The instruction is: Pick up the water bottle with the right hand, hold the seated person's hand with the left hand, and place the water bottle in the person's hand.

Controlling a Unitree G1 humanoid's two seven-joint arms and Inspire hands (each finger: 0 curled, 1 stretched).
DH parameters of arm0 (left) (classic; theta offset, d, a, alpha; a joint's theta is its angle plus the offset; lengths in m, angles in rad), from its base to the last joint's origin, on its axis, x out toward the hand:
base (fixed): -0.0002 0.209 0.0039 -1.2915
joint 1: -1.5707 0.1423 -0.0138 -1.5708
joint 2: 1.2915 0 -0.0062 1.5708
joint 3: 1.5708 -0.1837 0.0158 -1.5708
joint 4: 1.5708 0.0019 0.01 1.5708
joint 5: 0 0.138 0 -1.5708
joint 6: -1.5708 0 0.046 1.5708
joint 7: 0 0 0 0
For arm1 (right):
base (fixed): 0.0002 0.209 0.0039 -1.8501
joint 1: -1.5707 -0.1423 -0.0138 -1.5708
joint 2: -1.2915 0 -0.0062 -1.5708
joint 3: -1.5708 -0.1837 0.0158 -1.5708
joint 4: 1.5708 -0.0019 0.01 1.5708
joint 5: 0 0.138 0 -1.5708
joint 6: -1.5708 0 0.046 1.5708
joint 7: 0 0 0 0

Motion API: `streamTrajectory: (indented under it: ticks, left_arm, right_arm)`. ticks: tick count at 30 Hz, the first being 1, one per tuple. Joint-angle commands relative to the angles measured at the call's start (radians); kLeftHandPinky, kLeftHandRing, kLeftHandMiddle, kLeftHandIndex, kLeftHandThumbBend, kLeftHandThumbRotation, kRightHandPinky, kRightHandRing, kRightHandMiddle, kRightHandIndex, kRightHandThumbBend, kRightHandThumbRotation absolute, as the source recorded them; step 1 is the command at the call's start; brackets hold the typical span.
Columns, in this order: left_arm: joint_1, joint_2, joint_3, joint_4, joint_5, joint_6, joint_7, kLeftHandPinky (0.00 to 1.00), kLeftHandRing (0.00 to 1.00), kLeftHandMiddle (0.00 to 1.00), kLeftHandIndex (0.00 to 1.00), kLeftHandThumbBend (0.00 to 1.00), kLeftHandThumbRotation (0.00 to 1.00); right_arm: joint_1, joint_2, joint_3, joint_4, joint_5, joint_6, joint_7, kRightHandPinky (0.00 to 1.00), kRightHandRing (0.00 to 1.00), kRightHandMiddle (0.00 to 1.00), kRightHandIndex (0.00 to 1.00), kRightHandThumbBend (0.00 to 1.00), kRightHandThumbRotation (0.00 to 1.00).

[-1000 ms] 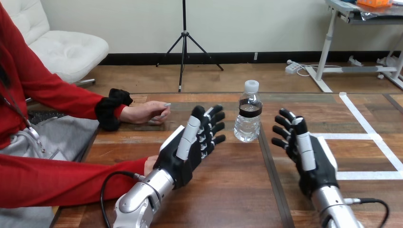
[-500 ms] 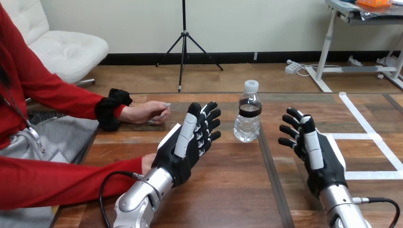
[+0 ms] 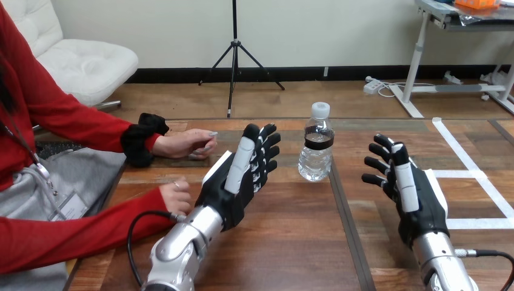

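Currently water bottle (image 3: 316, 148) upright at frame centre on worktop (image 3: 291, 242), long axis vertical; right hand (image 3: 417, 199) lower right of it, apart, fingers spread, holding nothing, bottle lies up-left of them; left hand (image 3: 235, 187) nearer, fingers straight, empty; person's hand (image 3: 185, 144) rests upper left.

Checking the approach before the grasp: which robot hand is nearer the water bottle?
Left. The left hand stands open just left of the water bottle, fingertips close to it but apart. The right hand is open, farther off on the bottle's right.
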State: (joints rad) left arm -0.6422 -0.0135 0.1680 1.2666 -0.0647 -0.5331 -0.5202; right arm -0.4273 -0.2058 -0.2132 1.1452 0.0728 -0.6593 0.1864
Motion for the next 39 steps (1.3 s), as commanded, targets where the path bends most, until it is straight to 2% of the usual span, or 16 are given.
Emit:
streamTrajectory:
  ticks: [1, 4, 7, 10, 13, 16, 24, 33, 39]
  left_arm:
    - [-0.108, -0.008, -0.015, 0.011, 0.017, 0.006, 0.019, 1.00, 1.00, 1.00, 1.00, 1.00, 1.00]
    - [-0.121, -0.012, -0.020, 0.016, 0.027, 0.017, 0.033, 1.00, 1.00, 1.00, 1.00, 1.00, 1.00]
    - [-0.136, -0.017, -0.021, 0.022, 0.033, 0.034, 0.036, 1.00, 1.00, 1.00, 1.00, 1.00, 1.00]
    - [-0.148, -0.019, -0.028, 0.028, 0.051, 0.041, 0.055, 1.00, 1.00, 1.00, 1.00, 1.00, 1.00]
    - [-0.163, -0.027, -0.026, 0.034, 0.056, 0.060, 0.070, 1.00, 1.00, 1.00, 1.00, 1.00, 1.00]
    - [-0.188, -0.034, -0.031, 0.043, 0.067, 0.088, 0.091, 1.00, 1.00, 1.00, 1.00, 1.00, 1.00]
    - [-0.233, -0.050, -0.032, 0.058, 0.087, 0.136, 0.131, 1.00, 1.00, 1.00, 1.00, 1.00, 1.00]
    - [-0.271, -0.062, -0.040, 0.066, 0.102, 0.176, 0.153, 1.00, 1.00, 1.00, 1.00, 0.98, 1.00]
    - [-0.296, -0.069, -0.044, 0.072, 0.122, 0.207, 0.169, 1.00, 1.00, 1.00, 1.00, 0.97, 1.00]
  right_arm:
    - [-0.136, -0.024, 0.006, 0.012, -0.014, 0.008, -0.022, 0.76, 0.88, 0.91, 0.91, 1.00, 1.00]
    - [-0.148, -0.031, 0.013, 0.018, -0.023, 0.014, -0.021, 0.78, 0.89, 0.92, 0.92, 1.00, 1.00]
    - [-0.159, -0.044, 0.037, 0.024, -0.059, 0.002, -0.039, 0.80, 0.91, 0.93, 0.94, 1.00, 1.00]
    - [-0.173, -0.045, 0.033, 0.032, -0.062, 0.014, -0.043, 0.82, 0.92, 0.94, 0.95, 1.00, 1.00]
    - [-0.190, -0.043, 0.023, 0.038, -0.050, 0.032, -0.027, 0.85, 0.94, 0.96, 0.96, 1.00, 1.00]
    - [-0.213, -0.043, 0.026, 0.046, -0.057, 0.048, -0.039, 0.87, 0.94, 0.96, 0.97, 1.00, 1.00]
    - [-0.258, -0.050, 0.036, 0.064, -0.081, 0.082, -0.060, 0.91, 0.96, 0.99, 0.99, 0.91, 1.00]
    - [-0.297, -0.052, 0.034, 0.090, -0.084, 0.121, -0.053, 0.95, 0.99, 1.00, 1.00, 0.88, 1.00]
    - [-0.329, -0.053, 0.025, 0.108, -0.075, 0.183, -0.037, 0.99, 1.00, 1.00, 1.00, 0.90, 1.00]
